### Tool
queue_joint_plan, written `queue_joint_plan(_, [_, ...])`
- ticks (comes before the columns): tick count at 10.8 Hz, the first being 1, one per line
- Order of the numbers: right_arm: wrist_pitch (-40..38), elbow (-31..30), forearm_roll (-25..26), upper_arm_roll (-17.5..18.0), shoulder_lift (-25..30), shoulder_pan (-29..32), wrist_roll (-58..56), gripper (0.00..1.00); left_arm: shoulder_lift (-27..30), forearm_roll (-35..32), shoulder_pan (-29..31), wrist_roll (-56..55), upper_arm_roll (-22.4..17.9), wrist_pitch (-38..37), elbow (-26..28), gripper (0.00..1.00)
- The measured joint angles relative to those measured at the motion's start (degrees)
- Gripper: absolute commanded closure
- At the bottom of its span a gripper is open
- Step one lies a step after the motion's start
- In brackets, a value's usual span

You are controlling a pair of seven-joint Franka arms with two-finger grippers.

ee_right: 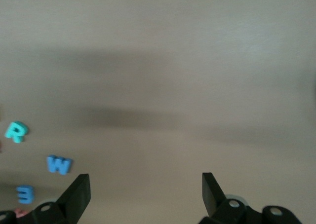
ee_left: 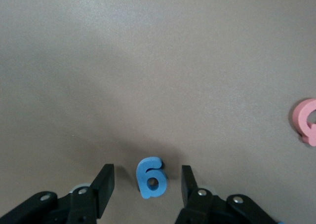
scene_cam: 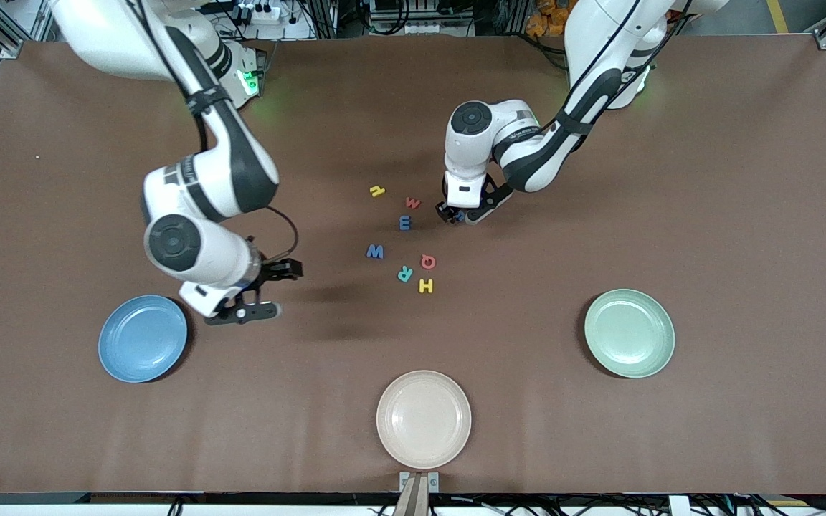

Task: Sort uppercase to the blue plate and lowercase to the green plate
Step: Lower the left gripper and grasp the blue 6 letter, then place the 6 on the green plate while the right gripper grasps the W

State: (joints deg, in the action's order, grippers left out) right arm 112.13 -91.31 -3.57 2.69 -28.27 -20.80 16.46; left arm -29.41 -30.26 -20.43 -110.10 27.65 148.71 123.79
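The blue g point(ee_left: 151, 177) lies flat on the table between the fingers of my left gripper point(ee_left: 146, 179), which stand apart on either side without touching it. In the front view that left gripper point(scene_cam: 456, 213) is low over the g point(scene_cam: 461, 214), at the left arm's end of the letter cluster. The yellow h point(scene_cam: 377, 190), red w point(scene_cam: 413, 203), blue E point(scene_cam: 404, 223), blue W point(scene_cam: 375, 251), red Q point(scene_cam: 427, 261), teal R point(scene_cam: 404, 273) and yellow H point(scene_cam: 425, 286) lie loose. My right gripper point(scene_cam: 269, 290) is open and empty over bare table beside the blue plate point(scene_cam: 143, 338). The green plate point(scene_cam: 629, 332) holds nothing.
A beige plate point(scene_cam: 424, 418) sits near the table edge closest to the front camera. The right wrist view shows R point(ee_right: 16, 131), W point(ee_right: 59, 165) and E point(ee_right: 24, 194) off to one side of my right gripper point(ee_right: 145, 189). A red letter point(ee_left: 307, 121) is cut off at the left wrist view's edge.
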Motion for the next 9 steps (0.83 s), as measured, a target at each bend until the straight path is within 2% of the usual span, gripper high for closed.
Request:
queue_joint_plan(1, [0.9,0.0,0.0,0.0,-0.6,-1.9,2.6,0.00,-0.1,0.0,0.0,0.0,-0.1,0.1,0.0,0.40])
queue_joint_plan(2, [1.2,0.0,0.0,0.0,-1.1,-3.0,3.9,0.00,-0.3,0.0,0.0,0.0,-0.2,0.2,0.0,0.47])
queue_joint_plan(5, [1.2,0.0,0.0,-0.5,-1.3,-2.5,4.3,0.00,-0.9,0.0,0.0,0.0,-0.5,0.7,-0.2,0.50])
queue_joint_plan(6, [1.2,0.0,0.0,-0.8,-1.3,-2.0,4.3,0.00,-1.0,0.0,0.0,0.0,-0.6,0.7,-0.4,0.61])
queue_joint_plan(7, [1.0,0.0,0.0,-0.9,-1.3,-1.7,4.3,0.00,-1.2,0.0,0.0,0.0,-0.7,0.7,-0.7,0.88])
queue_joint_plan(8, [0.6,0.0,0.0,-0.9,-1.4,-1.4,4.3,0.00,-1.7,0.0,-0.1,0.0,-0.9,0.7,-1.1,1.00])
queue_joint_plan(9, [0.5,0.0,0.0,-0.9,-1.7,-1.3,4.3,0.00,-1.6,0.0,0.0,0.0,-1.0,0.6,-1.4,1.00])
